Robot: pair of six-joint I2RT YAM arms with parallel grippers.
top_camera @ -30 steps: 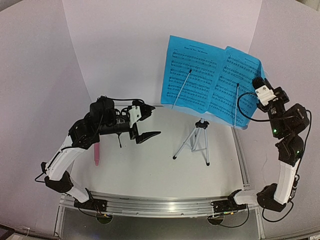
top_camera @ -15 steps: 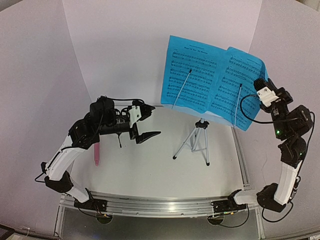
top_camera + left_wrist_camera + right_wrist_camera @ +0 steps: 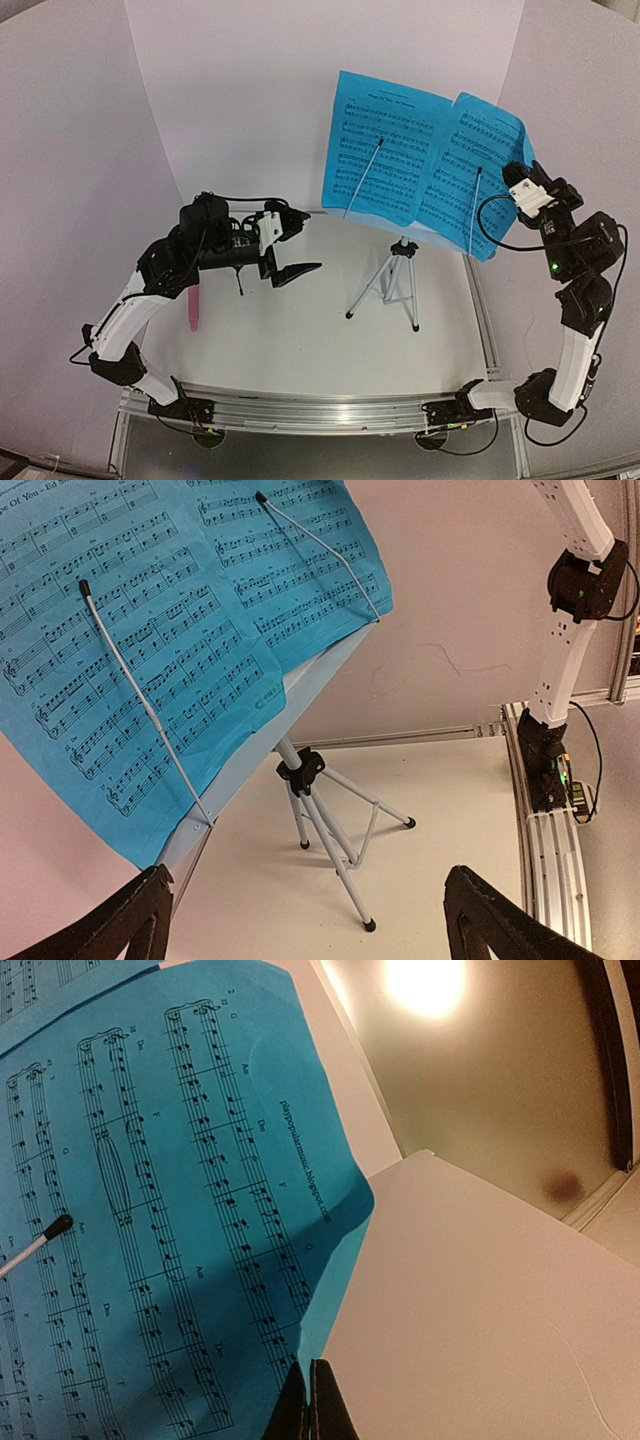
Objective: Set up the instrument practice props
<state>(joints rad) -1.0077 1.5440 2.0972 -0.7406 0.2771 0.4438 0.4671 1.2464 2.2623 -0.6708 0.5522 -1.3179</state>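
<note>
Right pincer: your right pincer [image 3: 308, 1402] was fully closed, its tips meeting the upper right edge of the right-hand blue page [image 3: 472, 165]. You could not tell whether the paper was actually pinched between them.
Left pincer: your left pincer [image 3: 310, 240] stood wide apart, held nothing and touched nothing. It hung above the surface [image 3: 300, 340], pointing toward the music stand [image 3: 403, 247] and well apart from it.
Sheet music: the right-hand page and the left-hand blue page [image 3: 385, 140] lay side by side on the stand's tilted desk. A thin wire arm [image 3: 150, 710] crossed each one.
Stand: it stood upright on its spread silver legs [image 3: 335, 855] toward the back right of the surface, between your two arms.
Microphone: the pink stick microphone [image 3: 193, 308] lay flat on the surface at the left. It was partly under your left arm, far from the stand.
</note>
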